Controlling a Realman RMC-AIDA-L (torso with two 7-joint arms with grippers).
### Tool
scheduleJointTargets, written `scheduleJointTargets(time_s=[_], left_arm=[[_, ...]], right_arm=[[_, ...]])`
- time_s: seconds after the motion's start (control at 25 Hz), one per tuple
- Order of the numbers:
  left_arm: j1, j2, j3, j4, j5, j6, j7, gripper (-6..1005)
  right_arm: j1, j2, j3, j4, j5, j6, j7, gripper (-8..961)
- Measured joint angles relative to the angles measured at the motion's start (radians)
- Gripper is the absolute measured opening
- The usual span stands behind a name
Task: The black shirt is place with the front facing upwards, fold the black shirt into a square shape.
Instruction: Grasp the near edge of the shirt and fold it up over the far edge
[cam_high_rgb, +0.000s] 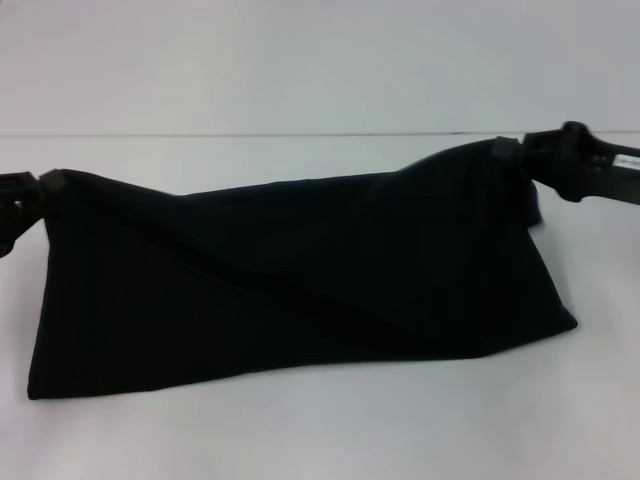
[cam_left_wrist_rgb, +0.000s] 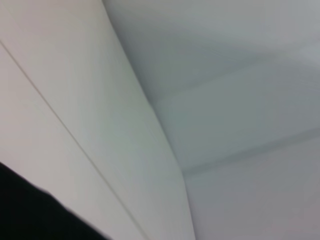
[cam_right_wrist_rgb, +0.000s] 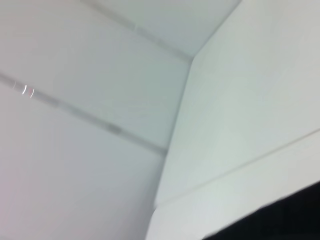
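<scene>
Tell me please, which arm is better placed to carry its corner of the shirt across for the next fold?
Probably the right. The right pincer holds its corner of the black shirt higher, so that end is already lifted; the left pincer holds its corner slightly lower, also lifted above the table.

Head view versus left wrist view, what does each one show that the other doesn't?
Only the head view shows the whole black shirt stretched across the white table, the left gripper holding one top corner and the right gripper holding the other, raised higher. Of the two, only the left wrist view shows white wall panels meeting at a corner. Both show black cloth, just a sliver in the wrist view.
</scene>
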Motion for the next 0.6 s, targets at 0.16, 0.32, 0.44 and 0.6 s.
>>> scheduleJointTargets(time_s=[0.16,0.32,0.44,0.6], left_arm=[[0.008,-0.040,-0.005,-0.018,-0.078,-0.102,0.049,60],[0.004,-0.068,-0.007,-0.032,-0.127,-0.203,0.098,60],[0.000,-0.078,-0.008,-0.049,-0.163,-0.256,0.133,60],[-0.010,-0.086,-0.006,-0.053,-0.177,-0.302,0.157,61]], right_arm=[[0.003,0.055,-0.004,0.011,0.041,0.138,-0.062,14],[0.012,0.108,0.004,0.013,0.073,0.285,-0.130,13],[0.009,0.119,0.002,0.018,0.102,0.331,-0.159,13],[0.010,0.123,-0.002,0.036,0.126,0.396,-0.190,13]])
